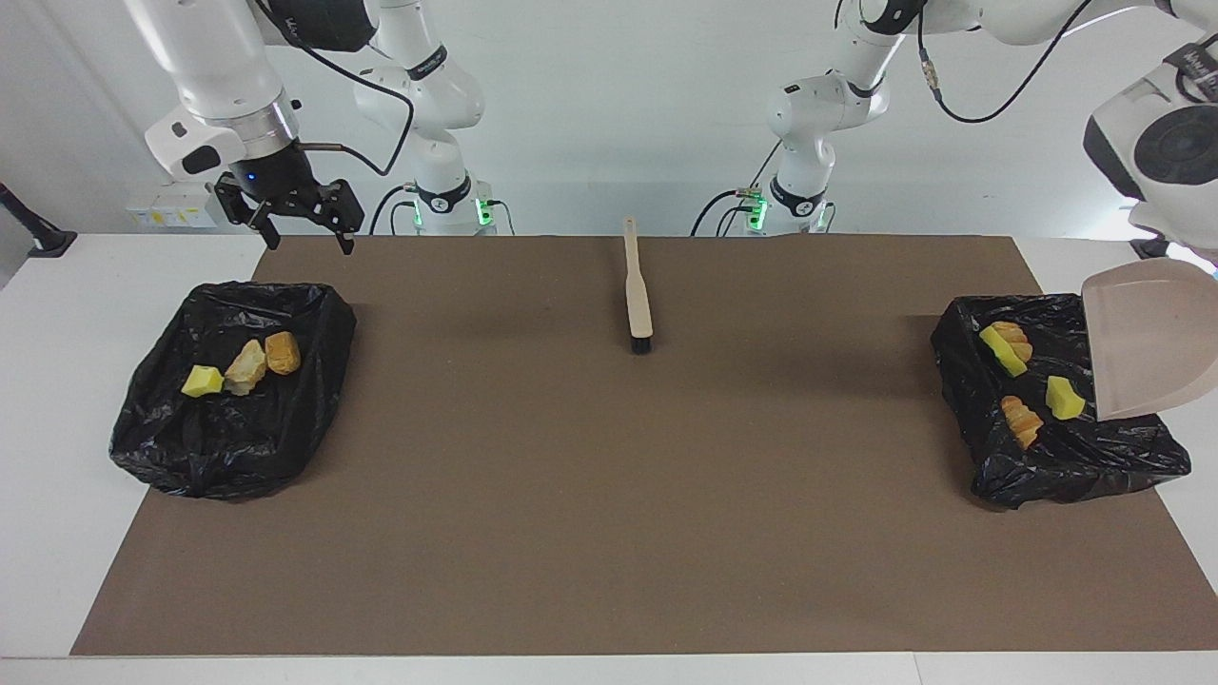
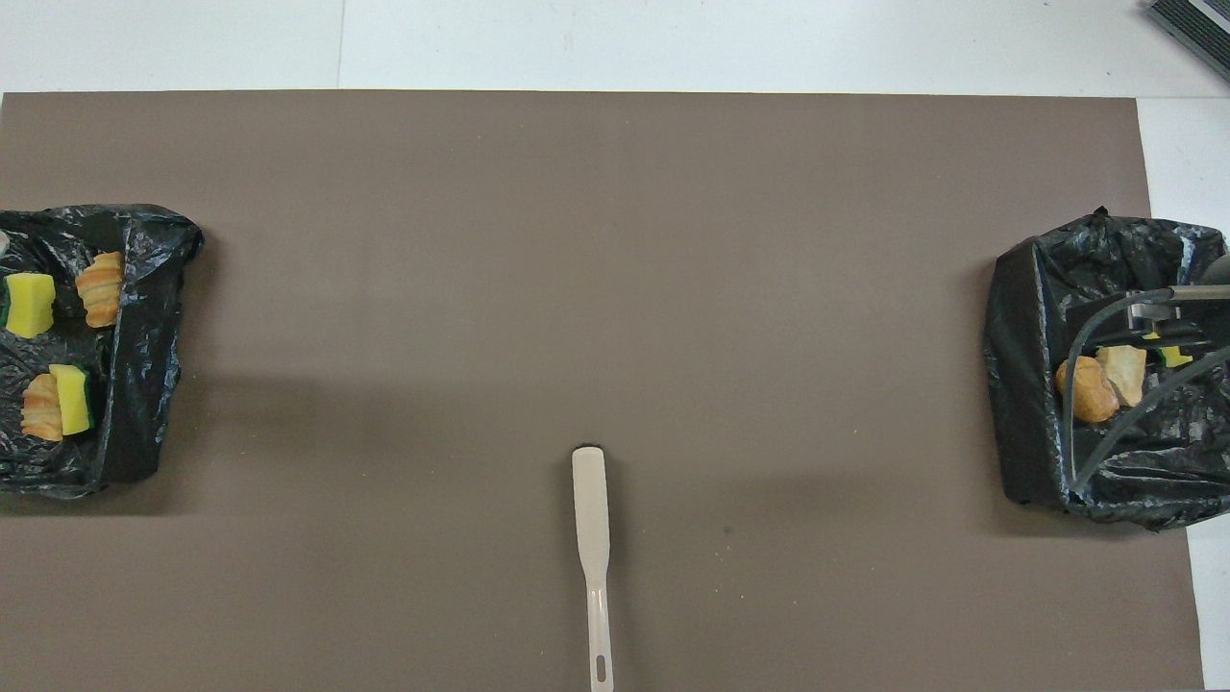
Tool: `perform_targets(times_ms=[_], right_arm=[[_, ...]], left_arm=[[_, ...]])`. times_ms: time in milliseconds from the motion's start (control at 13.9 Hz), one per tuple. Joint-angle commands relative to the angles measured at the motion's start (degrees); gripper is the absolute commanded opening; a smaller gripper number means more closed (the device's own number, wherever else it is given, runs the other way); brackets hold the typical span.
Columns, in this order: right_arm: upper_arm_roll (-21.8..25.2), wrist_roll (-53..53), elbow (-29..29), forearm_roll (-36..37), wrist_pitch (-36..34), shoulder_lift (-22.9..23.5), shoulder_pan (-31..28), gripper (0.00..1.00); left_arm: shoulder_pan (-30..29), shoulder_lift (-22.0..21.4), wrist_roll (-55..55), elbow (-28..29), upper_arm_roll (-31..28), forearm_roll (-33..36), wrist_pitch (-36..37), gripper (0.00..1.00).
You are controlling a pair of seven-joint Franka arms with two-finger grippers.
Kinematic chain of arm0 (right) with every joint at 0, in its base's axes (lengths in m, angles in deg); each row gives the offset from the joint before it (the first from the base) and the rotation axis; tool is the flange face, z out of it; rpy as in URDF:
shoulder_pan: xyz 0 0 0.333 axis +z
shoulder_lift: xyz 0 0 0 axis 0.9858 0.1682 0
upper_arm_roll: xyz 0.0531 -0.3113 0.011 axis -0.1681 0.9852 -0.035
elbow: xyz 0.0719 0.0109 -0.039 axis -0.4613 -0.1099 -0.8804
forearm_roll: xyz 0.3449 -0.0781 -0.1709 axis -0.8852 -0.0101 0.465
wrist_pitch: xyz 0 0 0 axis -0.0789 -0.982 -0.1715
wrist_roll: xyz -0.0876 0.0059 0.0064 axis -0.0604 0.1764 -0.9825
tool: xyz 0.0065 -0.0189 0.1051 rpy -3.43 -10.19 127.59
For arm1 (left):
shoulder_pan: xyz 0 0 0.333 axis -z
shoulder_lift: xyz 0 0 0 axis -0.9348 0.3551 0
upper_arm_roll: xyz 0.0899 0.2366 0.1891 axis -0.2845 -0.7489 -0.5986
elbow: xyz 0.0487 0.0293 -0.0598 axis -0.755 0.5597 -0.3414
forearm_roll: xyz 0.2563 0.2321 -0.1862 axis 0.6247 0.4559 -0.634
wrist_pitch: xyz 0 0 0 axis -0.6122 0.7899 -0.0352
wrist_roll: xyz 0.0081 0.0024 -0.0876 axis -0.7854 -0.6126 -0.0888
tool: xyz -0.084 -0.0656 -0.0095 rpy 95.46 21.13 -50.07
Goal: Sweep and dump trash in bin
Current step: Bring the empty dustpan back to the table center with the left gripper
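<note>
Legibly, no writing anywhere; left end effector clamped on dustpan, right end effector wide, unladen.

The left pincer itself falls outside the facing view past the dustpan, whose outer side that view's edge crops. In the overhead view the bin at the left arm's end is cut by the edge, and only a sliver of the dustpan shows above it. There the right arm's cables cross the other bin, covering part of its yellow sponge bit. The brush handle's end runs off the bottom edge.
</note>
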Motion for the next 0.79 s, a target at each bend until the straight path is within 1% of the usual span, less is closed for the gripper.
perform_targets(times_ms=[0,144,216,433,577,722], right_arm=[[-0.2,0.0,-0.7,-1.7,-0.8,-0.7,-0.2,1.0],[-0.2,-1.4,-1.9,-4.5,-0.7,-1.7,-0.2,1.0],[-0.2,-1.9,-2.8,-4.6,-0.5,-2.2,-0.2,1.0],[-0.1,-1.4,-2.1,-4.5,-0.5,-1.8,-0.2,1.0],[0.0,-1.4,-2.1,-4.5,-0.6,-1.8,-0.8,1.0],[-0.1,-1.4,-2.1,-4.5,-0.6,-1.8,-0.8,1.0]], left_arm=[[-0.2,-4.0,0.0,-0.6,0.4,-7.7,1.7,0.0],[-0.3,-4.5,-0.3,-0.7,0.0,-12.4,3.5,0.0],[-0.3,-4.8,-2.1,-0.7,0.1,-15.0,4.9,0.0],[-0.3,-6.8,-16.8,-0.5,0.5,-22.2,9.4,0.0],[0.6,-7.4,-24.0,-0.5,0.9,-25.9,12.3,0.0],[1.1,-7.8,-33.4,-0.1,1.4,-32.7,15.4,0.0]])
